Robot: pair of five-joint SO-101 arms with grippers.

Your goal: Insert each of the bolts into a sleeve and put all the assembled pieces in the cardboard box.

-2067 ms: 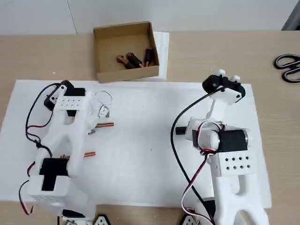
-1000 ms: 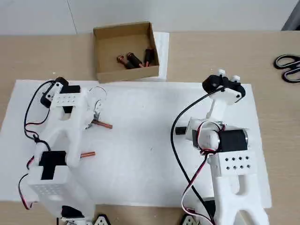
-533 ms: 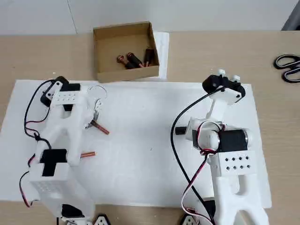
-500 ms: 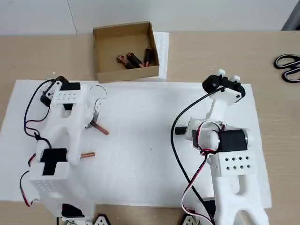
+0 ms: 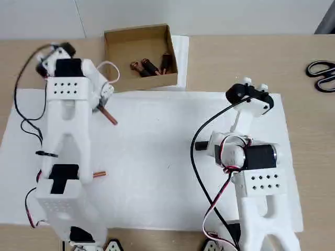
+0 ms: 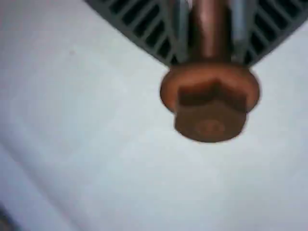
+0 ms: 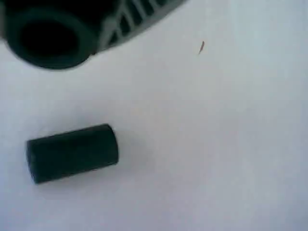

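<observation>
1. Wooden desk (image 5: 235, 57) carried a white sheet (image 5: 157, 157) over its near and middle area; both arms stood at the near edge.
2. Left claw (image 5: 103, 104) was at the far left of the sheet, near the cardboard box (image 5: 111, 58). It was clamped on the shank of a copper bolt (image 5: 110, 116). The bolt hung tilted, with its free end pointing near and right. In the left wrist view, the bolt's hexagonal head (image 6: 210, 103) was clear of the sheet, with claw surfaces on both sides of the shank.
3. Second bolt (image 5: 99, 174) lay flat on the sheet at near left, just beside the left arm's lower section.
4. Right claw (image 5: 205, 147) was over the middle right of the sheet, gripping a black held sleeve (image 7: 48, 36) with its open bore facing the wrist camera.
5. Loose sleeve (image 7: 72, 153) lay on its side on the sheet near the right claw, apart from it.
6. Cardboard box stood at far centre-left, holding assembled pieces (image 5: 152, 66).
7. Scissors (image 5: 320, 73) lay at the far right on bare desk.
</observation>
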